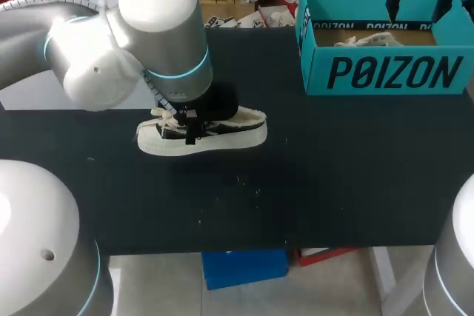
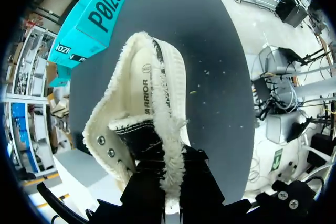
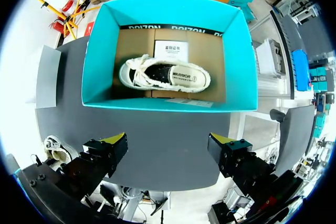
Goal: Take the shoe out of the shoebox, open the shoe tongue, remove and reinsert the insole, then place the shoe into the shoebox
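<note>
Cream frayed-edged canvas shoe (image 1: 222, 135) (image 2: 149, 93) is clamped by the left gripper (image 1: 191, 129) (image 2: 170, 176) out on the black table (image 1: 333, 183).
And over at the teal cardboard shoebox (image 1: 385, 72) (image 3: 157, 9), the right gripper (image 1: 418, 5) (image 3: 168, 148) is held wide open above it, a second cream shoe (image 3: 165, 74) seen lying inside.
</note>
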